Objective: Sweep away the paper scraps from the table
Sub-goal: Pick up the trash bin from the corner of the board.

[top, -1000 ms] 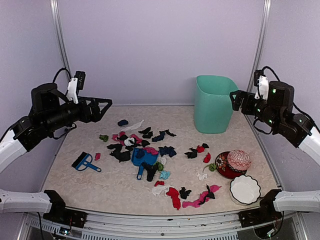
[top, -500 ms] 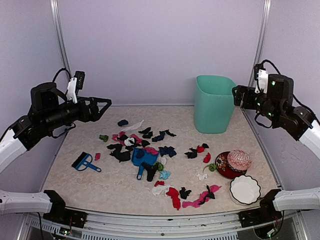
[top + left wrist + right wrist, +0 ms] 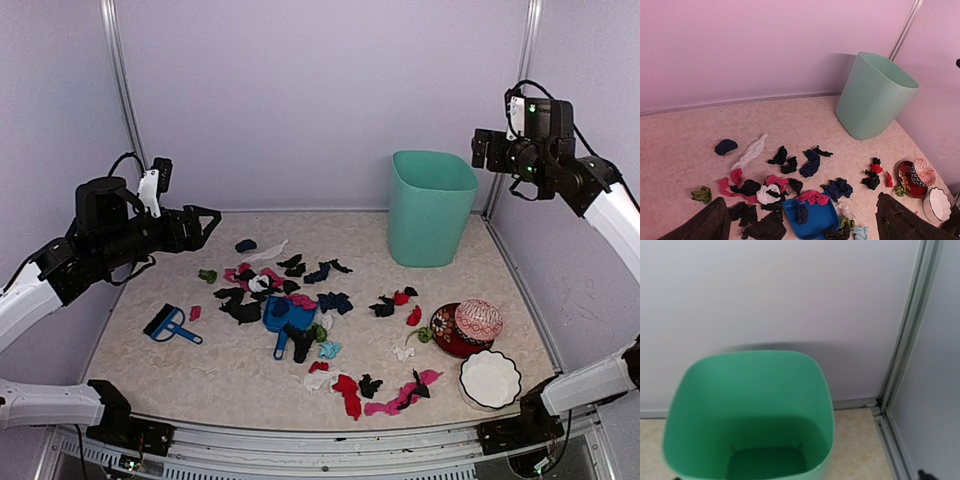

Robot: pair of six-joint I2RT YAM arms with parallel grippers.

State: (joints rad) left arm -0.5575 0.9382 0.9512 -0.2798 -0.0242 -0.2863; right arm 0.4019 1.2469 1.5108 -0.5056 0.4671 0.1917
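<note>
Many paper scraps (image 3: pixel 300 290), black, pink, red, navy, white and green, lie scattered over the middle of the beige table (image 3: pixel 150 290). They also show in the left wrist view (image 3: pixel 810 165). A few lie on the blue dustpan (image 3: pixel 285 318), which also shows in the left wrist view (image 3: pixel 815 217). My left gripper (image 3: pixel 205 222) hangs open and empty above the table's far left, its fingertips (image 3: pixel 715 220) wide apart. My right gripper (image 3: pixel 480 148) is high above the green bin (image 3: pixel 428 205), apart from it and holding nothing; only the tips of its fingers show at the lower corners of the right wrist view.
A blue brush (image 3: pixel 170 325) lies at the left. A red-patterned bowl with another patterned bowl in it and a white fluted bowl (image 3: pixel 490 378) stand at the right front. The bin looks empty inside (image 3: pixel 765 460). Pale walls and metal posts close in the table.
My right arm has risen and swung back, now high over the bin's right rim. My left arm has dropped slightly. The scraps, dustpan and brush have not moved.
</note>
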